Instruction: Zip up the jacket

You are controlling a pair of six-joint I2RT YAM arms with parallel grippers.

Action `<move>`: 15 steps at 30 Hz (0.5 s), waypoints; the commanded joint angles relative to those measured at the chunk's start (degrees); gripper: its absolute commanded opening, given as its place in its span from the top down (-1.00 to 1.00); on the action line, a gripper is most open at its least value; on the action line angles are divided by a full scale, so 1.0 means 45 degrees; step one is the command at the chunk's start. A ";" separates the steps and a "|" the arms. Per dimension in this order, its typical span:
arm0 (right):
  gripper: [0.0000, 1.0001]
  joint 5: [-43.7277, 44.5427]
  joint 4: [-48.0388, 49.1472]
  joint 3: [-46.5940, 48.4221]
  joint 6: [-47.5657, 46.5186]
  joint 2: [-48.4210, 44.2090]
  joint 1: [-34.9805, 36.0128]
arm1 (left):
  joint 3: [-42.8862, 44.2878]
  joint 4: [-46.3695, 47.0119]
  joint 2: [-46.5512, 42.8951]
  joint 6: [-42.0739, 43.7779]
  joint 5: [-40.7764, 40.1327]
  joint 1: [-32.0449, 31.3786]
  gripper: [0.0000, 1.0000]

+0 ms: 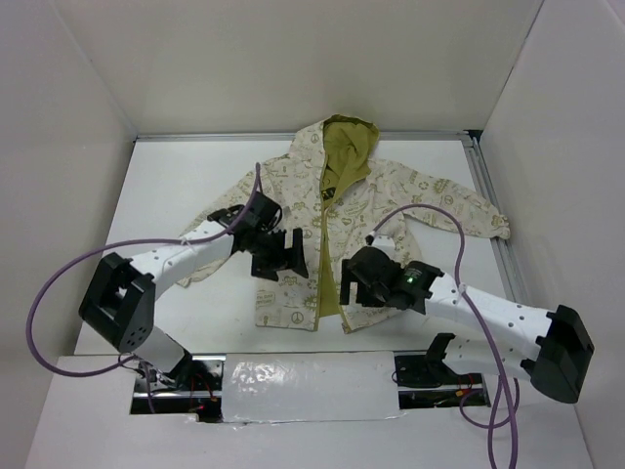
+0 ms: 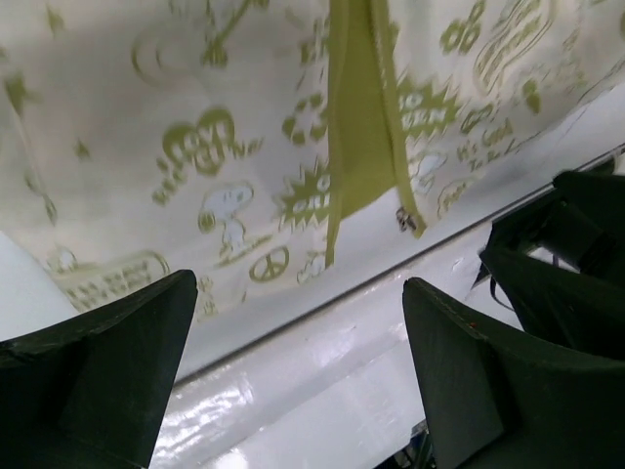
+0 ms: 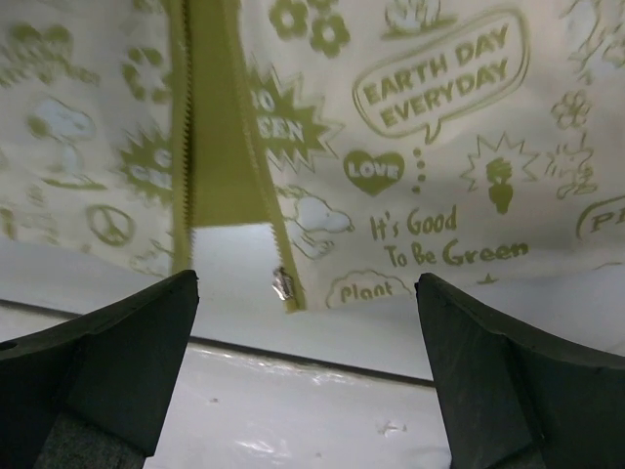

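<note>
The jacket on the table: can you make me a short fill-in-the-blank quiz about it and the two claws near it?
1. The jacket lies flat with its front ____.
2. Its zipper slider sits at the ____ hem.
3. The left gripper and right gripper both hold ____.
4. The hood points ____ from both grippers.
Missing words: unzipped; bottom; nothing; away.
</note>
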 commanded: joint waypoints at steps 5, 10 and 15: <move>-0.87 -0.1453 0.0414 -0.1295 0.0294 0.1082 0.1029 | -0.1894 -0.0706 -0.2405 -0.1821 -0.0508 -0.1388 -0.99; -0.82 -0.0730 -0.0310 -0.0807 0.0939 0.2060 0.2318 | -0.2852 -0.0783 -0.3422 -0.2369 -0.0585 -0.2033 -0.99; -0.81 0.0108 -0.0309 -0.0748 0.2246 0.2726 0.2497 | -0.3086 -0.1135 -0.3696 -0.2995 -0.0995 -0.2384 -0.99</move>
